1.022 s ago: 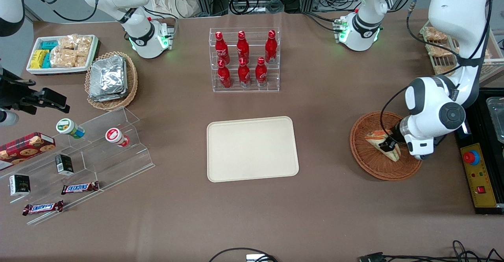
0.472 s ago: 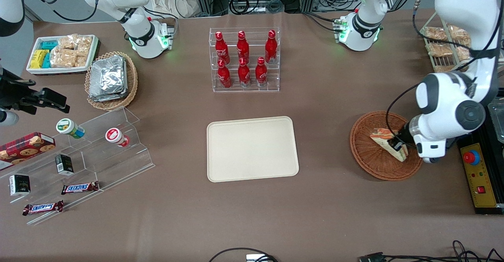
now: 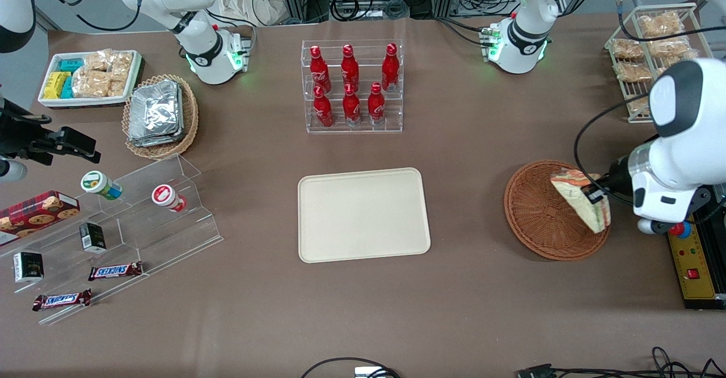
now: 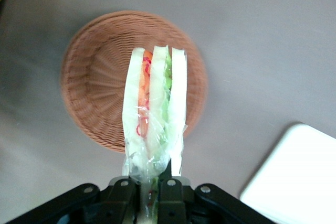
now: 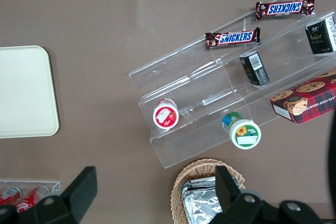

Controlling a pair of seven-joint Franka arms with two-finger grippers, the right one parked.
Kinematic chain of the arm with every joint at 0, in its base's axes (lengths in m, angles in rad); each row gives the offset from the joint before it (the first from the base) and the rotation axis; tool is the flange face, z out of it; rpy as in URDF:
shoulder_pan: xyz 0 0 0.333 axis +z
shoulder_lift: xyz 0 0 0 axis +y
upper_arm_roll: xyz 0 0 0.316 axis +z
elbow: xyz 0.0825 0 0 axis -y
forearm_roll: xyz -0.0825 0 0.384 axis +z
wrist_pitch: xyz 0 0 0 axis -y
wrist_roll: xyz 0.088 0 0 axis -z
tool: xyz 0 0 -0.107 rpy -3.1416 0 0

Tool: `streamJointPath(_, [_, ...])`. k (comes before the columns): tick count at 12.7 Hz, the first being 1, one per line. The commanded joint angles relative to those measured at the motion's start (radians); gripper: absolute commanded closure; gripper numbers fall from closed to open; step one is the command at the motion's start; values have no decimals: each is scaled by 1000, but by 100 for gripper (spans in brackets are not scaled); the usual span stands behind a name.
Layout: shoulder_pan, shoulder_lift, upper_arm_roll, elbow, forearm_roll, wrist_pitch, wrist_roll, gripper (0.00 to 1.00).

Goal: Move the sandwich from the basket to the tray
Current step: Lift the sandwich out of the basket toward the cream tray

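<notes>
The wrapped sandwich (image 3: 581,201) (image 4: 155,114) hangs in the air above the reddish-brown basket (image 3: 541,219) (image 4: 97,82), over its rim toward the working arm's end. My gripper (image 3: 595,195) (image 4: 152,192) is shut on the sandwich's narrow end, bread slices and orange-green filling showing edge-on. The basket below holds nothing else. The cream tray (image 3: 363,214) (image 4: 299,177) lies flat in the middle of the table, toward the parked arm from the basket, with nothing on it.
A clear rack of red bottles (image 3: 351,85) stands farther from the camera than the tray. A wire rack of snack bags (image 3: 646,60) and a black control box (image 3: 695,259) sit at the working arm's end. A tan basket of foil packs (image 3: 159,114) and clear shelves (image 3: 130,225) lie toward the parked arm.
My gripper has lifted the sandwich out of the basket and drawn it toward the working arm's end; the arm has risen with it.
</notes>
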Motion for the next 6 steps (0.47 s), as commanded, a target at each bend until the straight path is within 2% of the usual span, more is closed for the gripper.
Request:
streamJointPath(1, [-9, 121, -141, 146, -8, -22, 13, 100])
streamJointPath(4, [-10, 246, -281, 188, -2, 66, 23, 100])
streamJointPath(6, [-79, 332, -316, 188, 3, 189, 8, 100])
